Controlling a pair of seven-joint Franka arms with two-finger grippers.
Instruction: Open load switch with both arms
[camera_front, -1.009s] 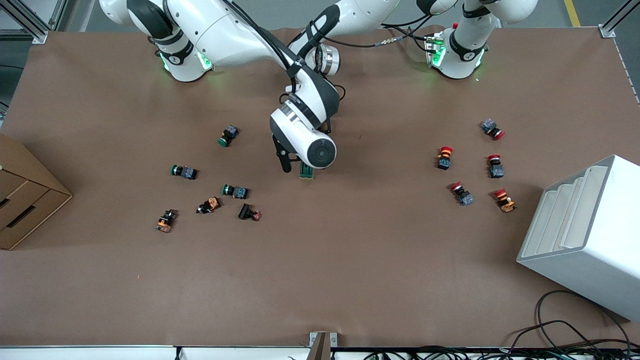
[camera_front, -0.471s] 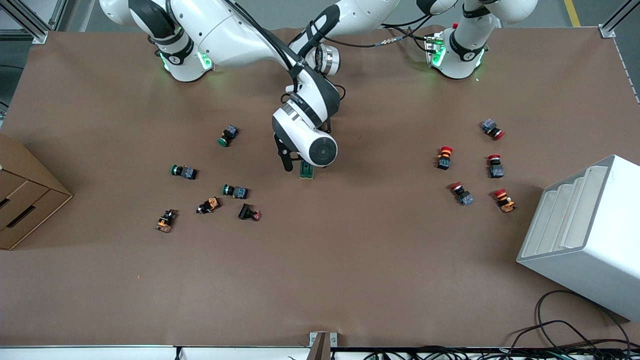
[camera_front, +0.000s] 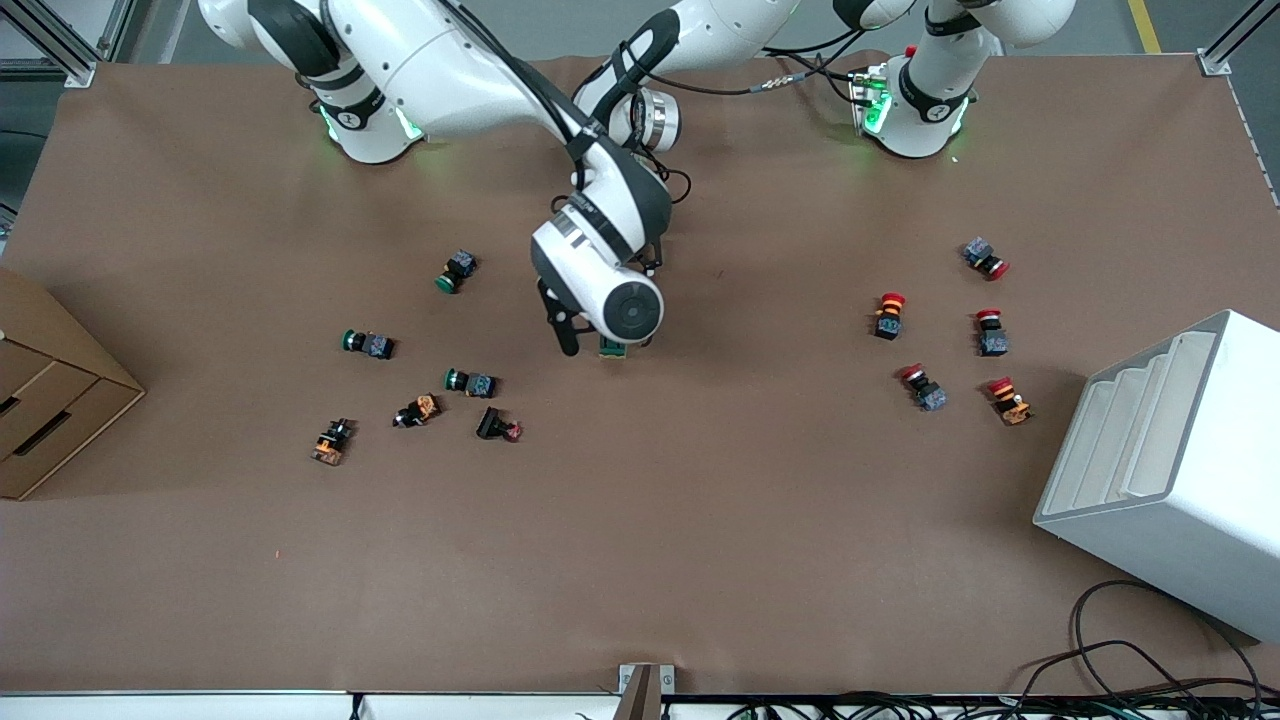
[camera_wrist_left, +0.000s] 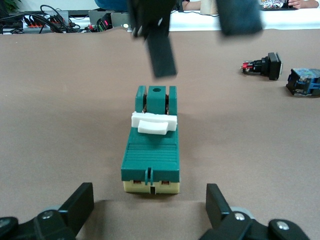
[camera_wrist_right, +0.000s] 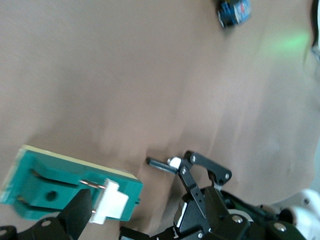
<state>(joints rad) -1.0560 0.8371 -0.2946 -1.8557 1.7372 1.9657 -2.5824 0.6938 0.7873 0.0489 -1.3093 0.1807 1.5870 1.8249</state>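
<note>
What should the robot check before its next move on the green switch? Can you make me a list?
1. Load switch lies flat on the table: ok.
2. White lever in plain sight: ok.
3. Left gripper jaws open wider than the switch: ok.
4. Right gripper jaws open over the switch: ok.
5. Switch gripped: not ok, both pairs of jaws stand open.
6. Push buttons apart from the switch: ok.

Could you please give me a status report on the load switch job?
Left hand open, low, flanking load switch at cream end. Right hand open over its lever end. Switch flat on table, ungrasped. Push button apart.
</note>
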